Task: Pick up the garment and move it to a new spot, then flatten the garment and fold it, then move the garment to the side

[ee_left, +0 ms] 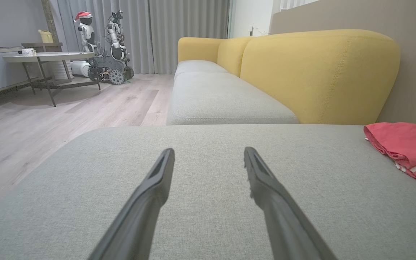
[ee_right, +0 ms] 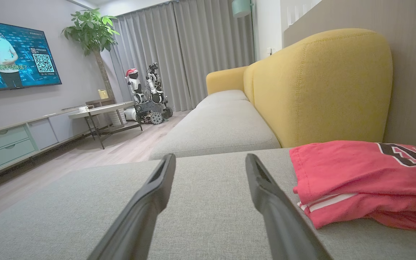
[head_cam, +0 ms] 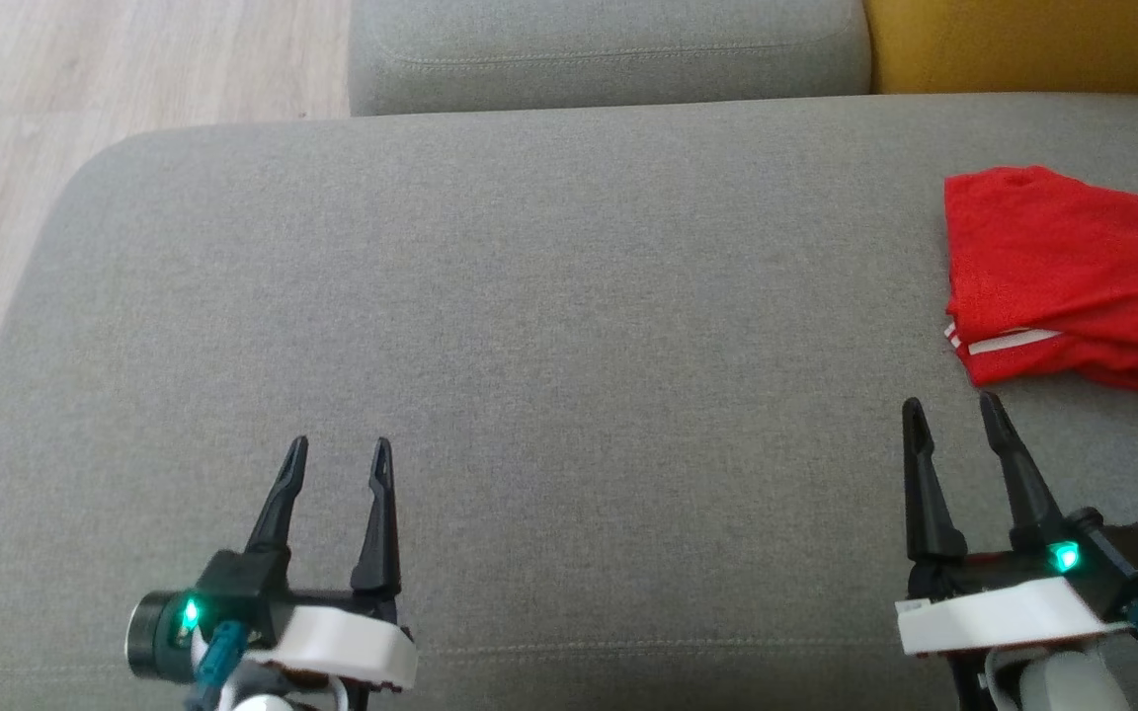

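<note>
Head view, folded garment [head_cam: 1043, 267], grey cushion [head_cam: 529, 296]

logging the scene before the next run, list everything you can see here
garment: one, red, white stripes, folded, right side of nearest cushion
seat cushions: three, grey, in a row
backrest sections: three, yellow, behind the farther cushions
floor: one, pale wood, left of the cushions
table: one, pale top, on the floor
robots: two, white and dark, one with a red hat, by the curtains
curtains: one run, grey, far wall
tv: one, lit blue, wall
plant: one, green, beside the tv
left gripper: one, dark, open, empty, over nearest cushion
right gripper: one, dark, open, empty, just short of the garment
</note>
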Robot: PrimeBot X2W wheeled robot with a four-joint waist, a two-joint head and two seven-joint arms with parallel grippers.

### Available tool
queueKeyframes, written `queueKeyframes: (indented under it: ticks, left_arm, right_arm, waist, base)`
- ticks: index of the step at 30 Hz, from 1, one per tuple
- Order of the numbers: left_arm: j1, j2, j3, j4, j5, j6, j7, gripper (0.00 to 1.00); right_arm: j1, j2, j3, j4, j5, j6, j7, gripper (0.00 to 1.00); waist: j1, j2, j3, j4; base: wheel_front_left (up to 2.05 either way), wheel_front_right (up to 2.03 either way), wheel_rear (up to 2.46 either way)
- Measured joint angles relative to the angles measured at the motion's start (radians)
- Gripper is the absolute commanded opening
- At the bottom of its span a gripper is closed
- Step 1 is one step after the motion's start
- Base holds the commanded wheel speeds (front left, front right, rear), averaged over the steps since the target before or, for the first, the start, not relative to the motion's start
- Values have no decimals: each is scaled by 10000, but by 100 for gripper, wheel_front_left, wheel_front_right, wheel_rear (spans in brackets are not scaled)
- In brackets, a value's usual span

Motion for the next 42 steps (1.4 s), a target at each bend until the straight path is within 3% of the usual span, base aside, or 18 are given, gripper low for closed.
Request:
queueKeyframes:
  ticks: [4, 5, 11, 42]
  left_arm:
    - [1, 0, 8, 82, 211, 79, -2, 100]
    - [2, 2, 0, 159, 222, 86, 2, 0]
    - [512, 8, -25, 949, 48, 84, 21, 0]
    - [190, 82, 426, 1287, -3927, -525, 719, 0]
  right_arm:
    - [1, 2, 40, 0, 6, 2, 2, 100]
    - [1, 2, 46, 65, 8, 0, 8, 0]
    - [413, 2, 48, 871, 111, 0, 71, 0]
    - [298, -38, -268, 874, 4086, -10, 731, 0]
  waist:
    - [0, 0, -20, 20]
    - [0, 0, -22, 22]
    - [0, 0, -21, 17]
    - [0, 0, -36, -68]
  base:
    - [0, 0, 0]
    - [0, 0, 0]
    - [0, 0, 0]
    - [0, 0, 0]
